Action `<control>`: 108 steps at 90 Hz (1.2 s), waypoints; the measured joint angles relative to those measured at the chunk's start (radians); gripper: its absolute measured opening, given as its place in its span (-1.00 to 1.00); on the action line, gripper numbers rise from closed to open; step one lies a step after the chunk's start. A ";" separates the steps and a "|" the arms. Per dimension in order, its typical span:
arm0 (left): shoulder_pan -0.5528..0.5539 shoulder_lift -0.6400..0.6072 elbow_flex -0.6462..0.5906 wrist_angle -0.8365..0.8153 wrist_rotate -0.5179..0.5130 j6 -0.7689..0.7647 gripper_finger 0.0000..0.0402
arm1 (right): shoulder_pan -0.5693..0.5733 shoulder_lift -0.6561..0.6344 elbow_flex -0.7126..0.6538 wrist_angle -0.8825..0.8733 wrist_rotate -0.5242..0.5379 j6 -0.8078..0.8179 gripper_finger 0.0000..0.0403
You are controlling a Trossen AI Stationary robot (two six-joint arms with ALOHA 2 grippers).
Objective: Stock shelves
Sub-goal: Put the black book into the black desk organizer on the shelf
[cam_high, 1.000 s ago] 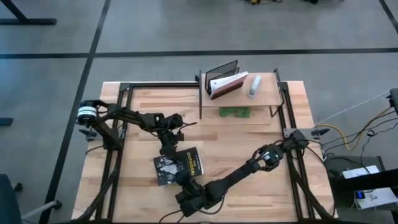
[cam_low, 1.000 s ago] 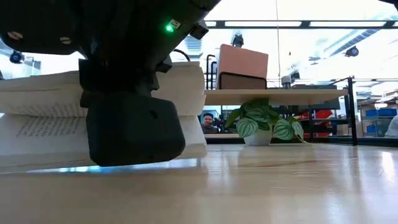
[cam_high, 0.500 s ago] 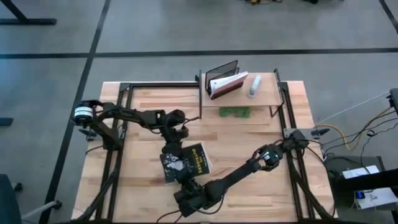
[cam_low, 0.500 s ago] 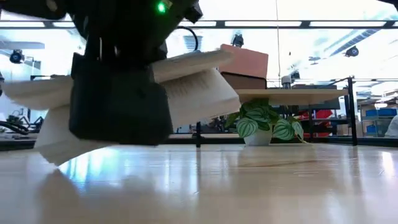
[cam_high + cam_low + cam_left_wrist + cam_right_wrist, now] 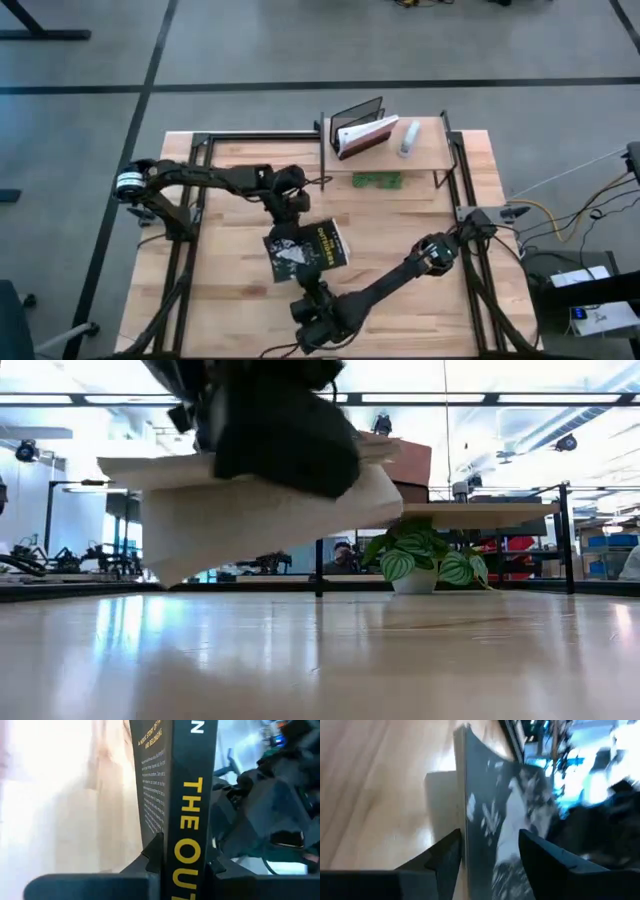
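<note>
A black book [image 5: 308, 250] with yellow lettering hangs over the table's middle, clear of the wood in the low view [image 5: 270, 510]. My left gripper [image 5: 290, 218] is shut on its far side. My right gripper [image 5: 310, 293] is shut on its near side. The shelves [image 5: 390, 148], a small wood riser on black legs, stand at the far edge. On the riser are a black wire rack [image 5: 358, 112], a leaning brown-and-white book [image 5: 368, 135] and a white bottle [image 5: 408, 138]. My left gripper pinches the book at its spine [image 5: 192, 840], one finger on each cover. The fingers [image 5: 154, 854] come roughly level from the table's far side. The book is lifted clear of the table. My right gripper has the book's near edge [image 5: 470, 835] between its two fingers [image 5: 445, 855], and the book fills the gap. It comes from the table's near side. The book is held in the air with its pictured cover [image 5: 505, 820] showing.
A green leafy plant [image 5: 377, 181] sits on the table under the riser [image 5: 470, 515], and shows in the low view [image 5: 420, 565]. Black frame rails [image 5: 200, 170] run along the table's left and right sides. A person shows far behind the table [image 5: 345, 555].
Both grippers have risen and moved toward the table's far right, carrying the book together. The book lay on the table a second ago. It is now lifted clear, nearer the shelves and turned slightly.
</note>
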State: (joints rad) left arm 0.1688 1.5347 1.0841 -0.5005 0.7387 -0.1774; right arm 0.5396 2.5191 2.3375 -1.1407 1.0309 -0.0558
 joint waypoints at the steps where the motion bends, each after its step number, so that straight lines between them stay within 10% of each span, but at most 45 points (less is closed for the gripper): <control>1: 0.000 -0.002 0.008 -0.008 -0.006 0.002 -0.82 | 0.000 0.000 0.001 -0.014 -0.006 0.018 -0.18; 50: -0.001 -0.016 0.429 -0.198 -0.525 -0.041 -0.80 | 0.060 -0.027 -0.134 -0.431 -0.087 0.538 -0.97; 108: 0.003 -0.015 0.566 0.211 -0.792 -0.023 -0.80 | 0.087 -0.028 -0.309 -0.429 -0.087 0.860 -1.00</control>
State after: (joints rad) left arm 0.1719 1.5200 1.6496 -0.2895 -0.0529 -0.2005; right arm 0.6269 2.4912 2.0281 -1.5700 0.9437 0.8041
